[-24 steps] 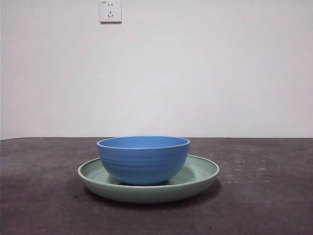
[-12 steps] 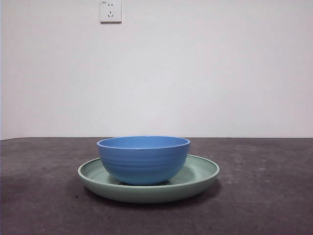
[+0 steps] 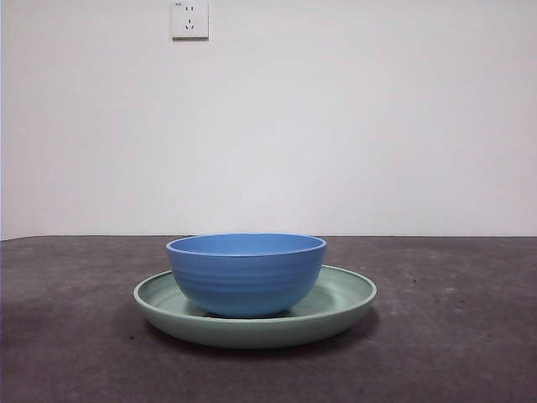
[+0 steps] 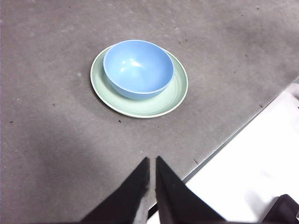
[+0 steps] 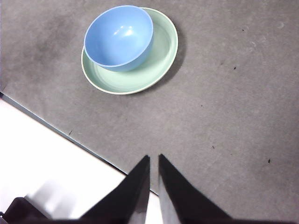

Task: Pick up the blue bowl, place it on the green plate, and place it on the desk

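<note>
The blue bowl [image 3: 246, 274] stands upright inside the green plate [image 3: 344, 302], a little off its middle, on the dark desk [image 3: 453, 336]. Both wrist views show the same pair from above: blue bowl [image 4: 138, 68] on green plate [image 4: 175, 93], and blue bowl [image 5: 118, 37] on green plate [image 5: 159, 56]. My left gripper [image 4: 152, 161] hangs well back from the plate, shut and holding nothing. My right gripper [image 5: 154, 158] is likewise far from the plate, shut and holding nothing. Neither arm shows in the front view.
A white wall with a socket [image 3: 190, 18] stands behind the desk. The desk's edge [image 4: 233, 140] runs close to the left gripper, with white floor beyond it; the same kind of edge [image 5: 60, 135] lies near the right gripper.
</note>
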You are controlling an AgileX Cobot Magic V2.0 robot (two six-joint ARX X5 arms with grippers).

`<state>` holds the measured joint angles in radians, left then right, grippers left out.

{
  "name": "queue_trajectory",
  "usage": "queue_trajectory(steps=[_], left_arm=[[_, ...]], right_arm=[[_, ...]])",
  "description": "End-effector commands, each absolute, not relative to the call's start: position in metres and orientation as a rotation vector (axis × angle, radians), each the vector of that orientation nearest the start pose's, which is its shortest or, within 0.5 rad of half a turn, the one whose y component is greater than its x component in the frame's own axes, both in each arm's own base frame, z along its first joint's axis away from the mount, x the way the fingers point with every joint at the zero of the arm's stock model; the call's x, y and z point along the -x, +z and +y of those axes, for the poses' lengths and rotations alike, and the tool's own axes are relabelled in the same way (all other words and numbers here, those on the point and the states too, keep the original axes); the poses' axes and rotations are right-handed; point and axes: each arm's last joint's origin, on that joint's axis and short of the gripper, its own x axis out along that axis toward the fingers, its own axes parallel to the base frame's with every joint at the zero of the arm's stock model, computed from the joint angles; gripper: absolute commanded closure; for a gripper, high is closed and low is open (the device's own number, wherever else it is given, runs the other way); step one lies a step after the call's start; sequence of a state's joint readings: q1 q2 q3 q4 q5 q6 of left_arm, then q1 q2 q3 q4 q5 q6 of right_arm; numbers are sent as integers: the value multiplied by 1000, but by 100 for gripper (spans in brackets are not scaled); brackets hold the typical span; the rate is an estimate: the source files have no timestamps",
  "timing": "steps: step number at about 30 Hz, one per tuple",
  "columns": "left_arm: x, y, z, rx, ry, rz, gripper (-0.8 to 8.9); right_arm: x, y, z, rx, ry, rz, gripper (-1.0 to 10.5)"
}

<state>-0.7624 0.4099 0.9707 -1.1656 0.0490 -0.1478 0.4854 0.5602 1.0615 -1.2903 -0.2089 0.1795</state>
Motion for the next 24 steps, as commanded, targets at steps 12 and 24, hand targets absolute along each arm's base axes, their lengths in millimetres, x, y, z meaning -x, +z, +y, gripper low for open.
queue_trajectory(steps=[12,24], left_arm=[[-46,306,-25,-18,-439,676,795],[-98,251,-15,123,-147,153,794]], right_arm=[[-41,351,29,-48,596,829,921],[-41,351,29,-48,597,829,921]])
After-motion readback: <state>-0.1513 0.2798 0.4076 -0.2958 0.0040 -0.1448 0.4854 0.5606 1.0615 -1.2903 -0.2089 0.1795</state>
